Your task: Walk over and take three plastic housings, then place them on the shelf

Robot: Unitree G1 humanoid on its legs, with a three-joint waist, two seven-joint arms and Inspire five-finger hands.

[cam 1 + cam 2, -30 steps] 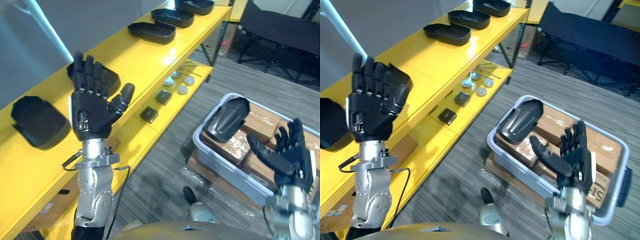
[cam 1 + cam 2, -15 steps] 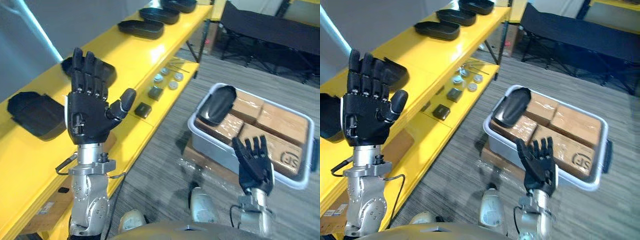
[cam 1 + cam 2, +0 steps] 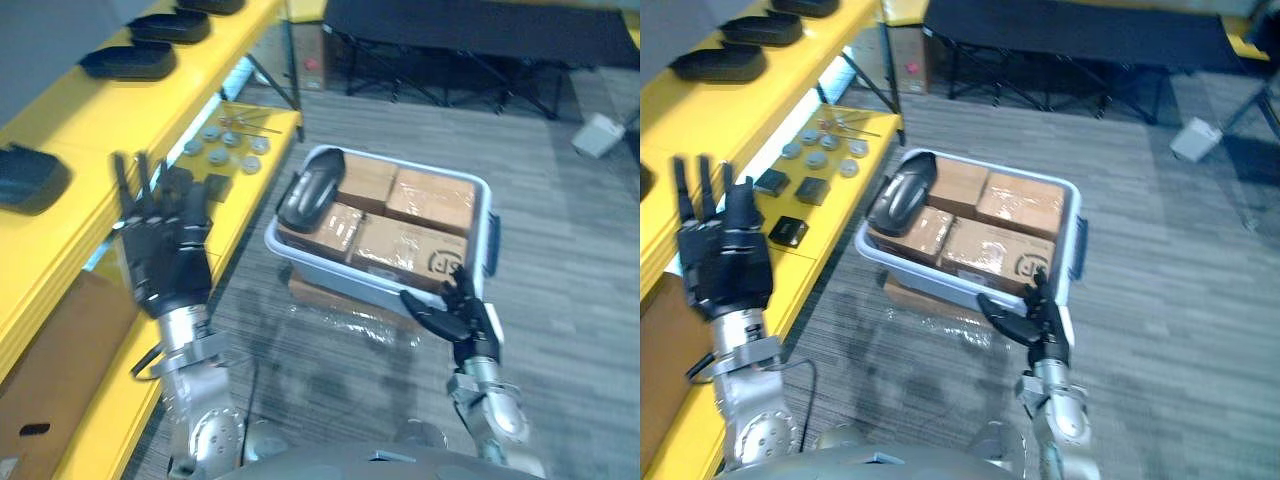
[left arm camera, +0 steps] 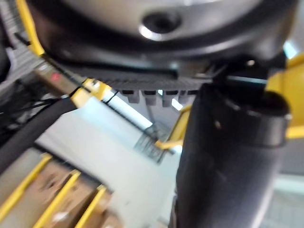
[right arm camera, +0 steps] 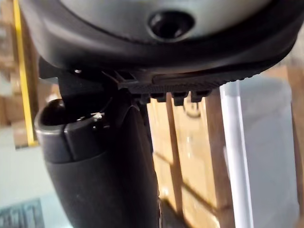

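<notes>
I see grey striped carpet floor (image 3: pixel 560 230) across most of room. Long yellow metal shelf unit (image 3: pixel 100 110) runs along left side, upper deck above lower deck. Plain grey wall (image 3: pixel 40 20) behind it. Black fabric folding cot (image 3: pixel 470 20) on black crossed legs at far end. Brown cardboard box (image 3: pixel 50 350) low under shelf unit. Small white object (image 3: pixel 600 133) on floor far right, can't identify.

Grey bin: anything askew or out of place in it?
One black plastic housing lies tilted on the cardboard boxes at the corner of the grey bin nearest the yellow shelf, propped at the rim rather than flat. Nothing looks spilled or damaged. The left hand and right hand are open, empty.
</notes>
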